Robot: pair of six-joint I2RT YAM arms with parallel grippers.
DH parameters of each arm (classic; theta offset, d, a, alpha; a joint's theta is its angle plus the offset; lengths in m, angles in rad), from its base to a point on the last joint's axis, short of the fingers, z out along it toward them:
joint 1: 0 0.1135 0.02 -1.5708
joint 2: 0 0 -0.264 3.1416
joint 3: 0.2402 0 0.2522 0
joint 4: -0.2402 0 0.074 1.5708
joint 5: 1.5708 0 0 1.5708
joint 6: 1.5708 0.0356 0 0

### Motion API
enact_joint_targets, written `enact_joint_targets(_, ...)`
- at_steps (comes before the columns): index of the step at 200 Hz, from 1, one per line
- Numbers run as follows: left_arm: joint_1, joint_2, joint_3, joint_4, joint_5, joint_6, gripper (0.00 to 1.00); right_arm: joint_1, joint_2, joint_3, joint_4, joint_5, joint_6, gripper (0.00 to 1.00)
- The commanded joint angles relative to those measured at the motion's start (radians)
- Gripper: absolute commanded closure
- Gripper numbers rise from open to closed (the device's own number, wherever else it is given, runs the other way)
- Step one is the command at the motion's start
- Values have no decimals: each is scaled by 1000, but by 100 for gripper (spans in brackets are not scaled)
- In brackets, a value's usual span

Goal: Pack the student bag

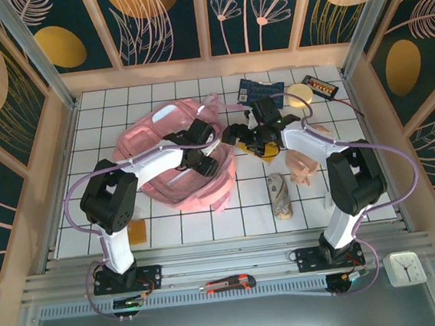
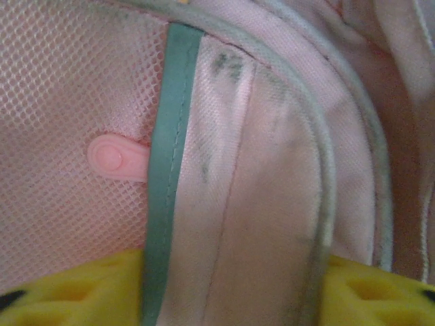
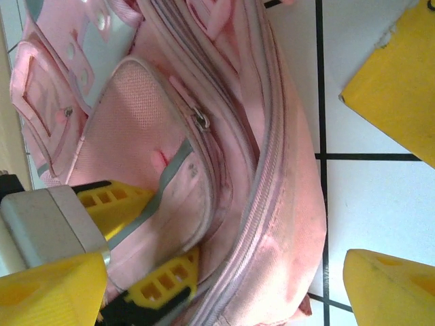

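**Bag fold being closed on by the left fingers, right fingers standing open beside it**

The student bag (image 1: 171,148) is lying flat on the tiled surface (image 1: 208,224), left of centre in the overhead view. Its long axis is judged to be running from about 10 o'clock to 4 o'clock. The left fingers (image 1: 206,161) are being pressed onto its 4 o'clock end, roughly half closed. In the left wrist view a fold of pink fabric beside the mesh pocket (image 2: 61,102) is lying in the gap between them, but they are still closing, so the bag is being read as not yet pinched there. How firm their hold will be cannot be told.

The right fingers (image 1: 266,144) are being held wide apart with nothing between them, just beside the bag's edge. Overhead, the bag is lying at 9 o'clock from them.

The left arm is being judged the nearer one, its fingers being on the fabric itself. The coming move is judged to be turning on that fold. If it is raised, the bag's opening is being offered toward 3 o'clock, where the right arm is standing.
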Motion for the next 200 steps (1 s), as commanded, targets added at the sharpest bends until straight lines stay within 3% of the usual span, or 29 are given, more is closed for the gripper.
enact_joint_targets(1, 2, 35, 35, -36, -27, 15, 66, -2, -41, -21, 22, -15, -10, 9)
enact_joint_targets(22, 2, 22, 49, -53, -22, 18, 100, -5, -49, -22, 25, -16, -14, 9)
enact_joint_targets(83, 6, -170, 110, -124, -55, 90, 100, -51, -103, -37, 108, -72, -45, 11)
enact_joint_targets(117, 7, -374, 55, -34, -47, 170, 100, -78, -90, -42, 159, -130, -35, 18)
enact_joint_targets(145, 11, -444, 54, -18, -57, 218, 100, -66, -60, -55, 204, -166, -29, 22)
enact_joint_targets(200, 66, -503, -3, 94, -98, 198, 100, 61, -33, -151, 311, -177, -8, 47)
